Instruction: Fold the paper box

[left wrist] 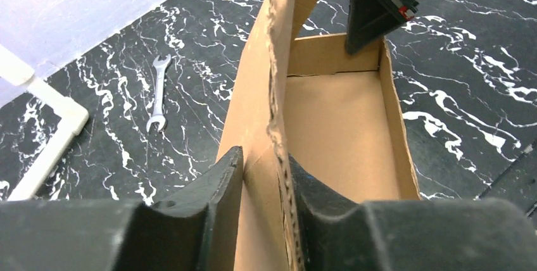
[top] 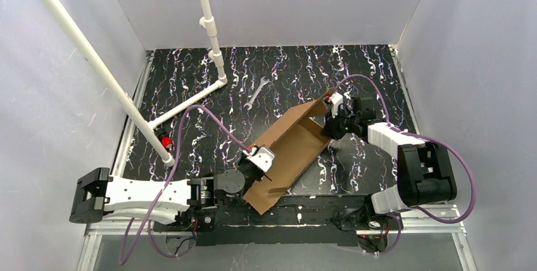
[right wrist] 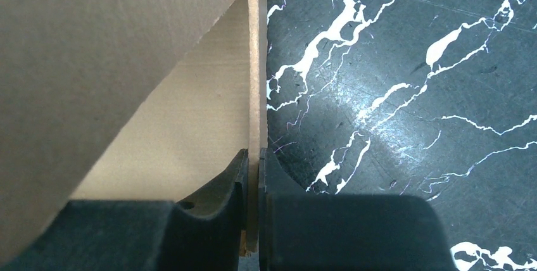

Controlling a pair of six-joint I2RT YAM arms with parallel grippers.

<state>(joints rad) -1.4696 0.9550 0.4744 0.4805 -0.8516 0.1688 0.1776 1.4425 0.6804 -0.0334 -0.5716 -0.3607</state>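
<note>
The paper box (top: 297,144) is a brown cardboard tray lying diagonally on the black marbled table, with one long panel standing up along its far-left side. My left gripper (top: 263,157) is at the box's near-left end. In the left wrist view its jaws (left wrist: 266,163) are shut on the upright folded wall, one finger on each face, above the box floor (left wrist: 335,132). My right gripper (top: 334,122) holds the far-right end. In the right wrist view it (right wrist: 253,157) is shut on the thin edge of a cardboard wall (right wrist: 190,113).
A silver wrench (top: 254,92) (left wrist: 156,94) lies on the table behind the box. A white PVC pipe frame (top: 190,103) (left wrist: 44,151) runs across the left side, with a small red object (top: 166,140) near it. Pale walls enclose the table.
</note>
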